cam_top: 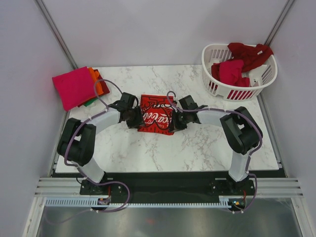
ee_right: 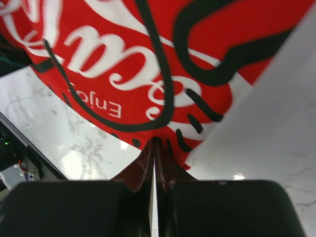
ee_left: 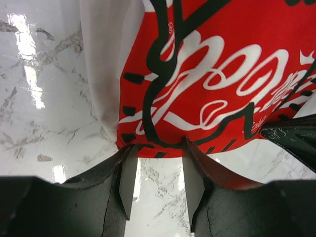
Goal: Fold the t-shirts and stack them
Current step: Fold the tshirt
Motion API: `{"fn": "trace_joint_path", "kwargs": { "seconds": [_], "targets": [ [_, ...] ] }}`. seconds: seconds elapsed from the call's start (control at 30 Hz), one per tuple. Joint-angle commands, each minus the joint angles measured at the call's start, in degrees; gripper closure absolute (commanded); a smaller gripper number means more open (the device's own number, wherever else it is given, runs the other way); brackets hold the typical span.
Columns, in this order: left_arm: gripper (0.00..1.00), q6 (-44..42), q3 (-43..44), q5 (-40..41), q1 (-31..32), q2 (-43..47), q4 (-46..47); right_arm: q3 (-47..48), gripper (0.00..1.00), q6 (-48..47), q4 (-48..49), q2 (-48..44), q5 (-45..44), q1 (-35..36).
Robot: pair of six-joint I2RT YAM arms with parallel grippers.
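The soft red cloth t-shirt with white Coca-Cola script (cam_top: 155, 116) lies partly folded on the marble table (cam_top: 197, 148), well to the left of the white slatted plastic laundry basket (cam_top: 236, 94) and a little nearer the arms. The right gripper (ee_right: 154, 147) is pinched tight on its hem. The left gripper (ee_left: 159, 148) stands parted, the hem just at its fingertips, gripping nothing by the look of it. It's light, limp stuff that will sag and crease. Best taken by edges or corners, both sides together.

- I read the Coca-Cola t-shirt (cam_top: 155, 114) as soft matt cloth (its print equally dull).
- I see the table (cam_top: 197, 143) as glossy, marble-look, throwing glare.
- the basket (cam_top: 237, 94): smooth white plastic.
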State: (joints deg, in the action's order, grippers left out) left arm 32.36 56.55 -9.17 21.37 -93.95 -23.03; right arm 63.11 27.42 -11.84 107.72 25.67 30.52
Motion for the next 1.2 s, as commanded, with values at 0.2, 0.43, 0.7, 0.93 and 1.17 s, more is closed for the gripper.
{"fn": "trace_joint_path", "kwargs": {
  "seconds": [0.2,0.43,0.7,0.93,1.17],
  "targets": [
    [0.56,3.32,-3.55,2.31,0.17,-3.35,3.43,-10.46,0.92,-5.53,2.08,-1.2,-3.78,-2.66],
    [0.57,2.45,-5.05,6.16,0.26,4.36,-3.59,-7.76,0.84,-6.58,-7.46,-7.94,-11.67,-1.96],
    [0.38,-4.67,5.38,19.18,0.61,17.67,-6.95,5.44,0.36,-9.05,-26.47,-19.12,-37.08,3.49],
    [0.3,-13.11,21.12,14.0,-4.82,-1.65,-2.02,2.55,0.31,-10.28,-30.17,-24.31,-35.69,3.49],
    [0.22,-13.29,27.64,-3.58,-7.65,-15.9,6.5,-1.06,0.3,-9.23,-29.3,-31.95,-28.93,3.58]
  ]
}}
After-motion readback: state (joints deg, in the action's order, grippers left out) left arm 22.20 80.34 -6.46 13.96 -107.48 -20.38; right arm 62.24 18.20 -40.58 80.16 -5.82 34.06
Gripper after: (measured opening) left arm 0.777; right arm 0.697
